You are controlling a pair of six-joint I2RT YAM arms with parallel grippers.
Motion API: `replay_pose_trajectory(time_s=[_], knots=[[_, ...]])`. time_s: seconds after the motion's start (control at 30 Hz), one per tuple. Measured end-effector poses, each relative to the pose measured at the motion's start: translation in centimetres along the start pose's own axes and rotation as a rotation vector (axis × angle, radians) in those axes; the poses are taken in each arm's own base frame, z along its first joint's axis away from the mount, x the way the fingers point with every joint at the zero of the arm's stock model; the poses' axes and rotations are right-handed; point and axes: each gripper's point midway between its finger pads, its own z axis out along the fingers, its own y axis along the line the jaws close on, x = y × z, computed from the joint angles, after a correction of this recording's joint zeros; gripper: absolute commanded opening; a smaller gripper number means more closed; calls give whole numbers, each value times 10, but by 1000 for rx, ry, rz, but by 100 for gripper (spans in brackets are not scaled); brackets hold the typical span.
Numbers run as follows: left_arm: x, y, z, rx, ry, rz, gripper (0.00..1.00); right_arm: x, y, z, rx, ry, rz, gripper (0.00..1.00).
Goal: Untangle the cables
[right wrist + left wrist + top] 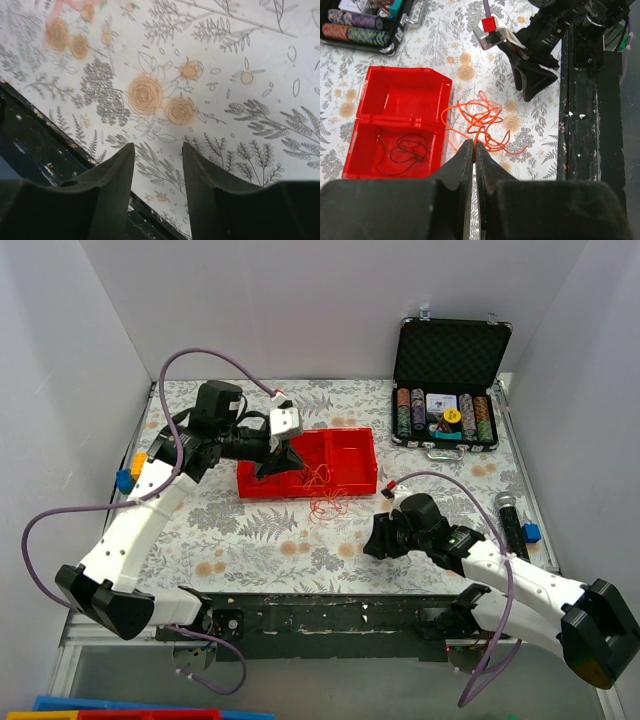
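left gripper (474, 148) tight on orange cables (481, 120)

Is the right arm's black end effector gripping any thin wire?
No, the right end effector stands open over the floral tablecloth, nothing between its fingers.

The top view looks down from behind the arm bases (330, 625) over the whole floral-printed surface (260, 540). The left wrist view shares its open red plastic box (405, 95); the right wrist view sits close above the print.
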Motion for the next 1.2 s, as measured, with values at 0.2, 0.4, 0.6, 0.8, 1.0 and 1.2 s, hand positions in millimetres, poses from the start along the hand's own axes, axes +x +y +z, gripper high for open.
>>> replay_pose_trajectory(time_s=[0.2,0.4,0.6,0.8,1.0,1.2], knots=[[-11,0,-5,-19,-29,3,0,-44,35,-17,-148,-191,-57,82],[-13,0,-4,-22,-40,-5,0,-82,74,-39,-315,-364,-126,85],[-14,-1,-4,-16,-45,-15,0,-102,94,-46,-393,-426,-164,87],[-24,-2,-8,-17,-64,2,0,-121,106,-42,-416,-441,-185,88],[-33,-2,-11,-20,-81,20,0,-124,105,-32,-408,-436,-199,88],[-39,-2,-14,-22,-93,23,0,-132,105,-27,-403,-462,-202,74]])
